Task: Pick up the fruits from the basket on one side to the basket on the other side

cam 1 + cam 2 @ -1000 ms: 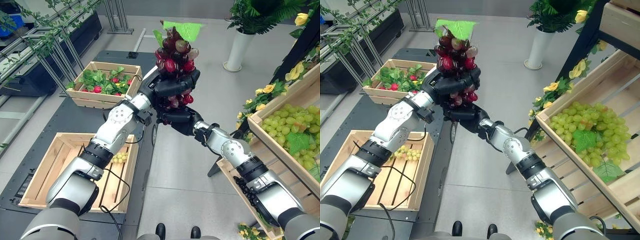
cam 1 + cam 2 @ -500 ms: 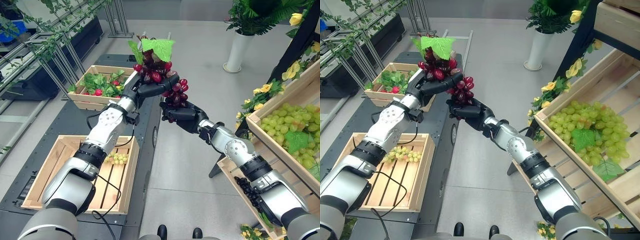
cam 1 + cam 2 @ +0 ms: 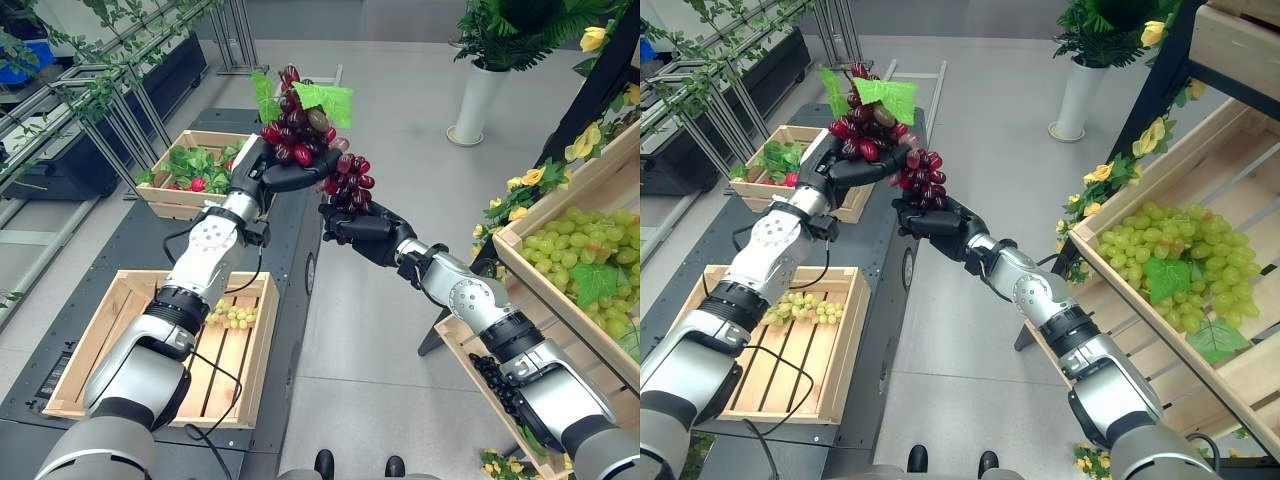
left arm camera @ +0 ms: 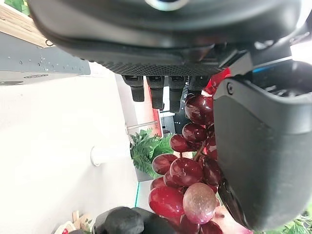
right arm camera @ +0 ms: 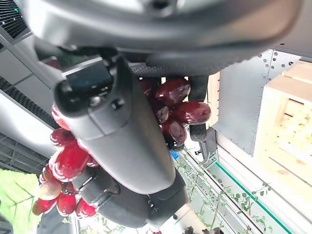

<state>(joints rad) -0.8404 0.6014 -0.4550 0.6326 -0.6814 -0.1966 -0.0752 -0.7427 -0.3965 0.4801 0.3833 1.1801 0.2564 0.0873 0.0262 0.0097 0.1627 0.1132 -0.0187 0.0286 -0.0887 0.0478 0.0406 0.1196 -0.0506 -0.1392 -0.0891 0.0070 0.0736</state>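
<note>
A bunch of dark red grapes [image 3: 302, 138] with green leaves hangs in the air above the grey floor, between the two sides. My left hand [image 3: 262, 172] is open under its upper part, the fingers under the berries [image 4: 183, 170]. My right hand [image 3: 360, 224] is shut on the lower tail of the same bunch [image 5: 175, 100], just right of and below the left hand. The wooden crate [image 3: 100, 350] at the lower left holds a small bunch of green grapes [image 3: 235, 317]. The shelf crate [image 3: 520, 262] at the right holds a heap of green grapes [image 3: 590, 245].
A second wooden crate [image 3: 165, 205] with leafy greens and red fruits stands farther back on the dark platform [image 3: 140, 240]. A white vase [image 3: 475, 100] with a plant stands at the back. Yellow flowers [image 3: 535, 180] trim the shelf. Metal racks [image 3: 100, 110] line the left.
Only the left hand has come down a little from the raised middle position. The left hand has carried the top of the bunch leftward, so the bunch now stretches between the two hands.
</note>
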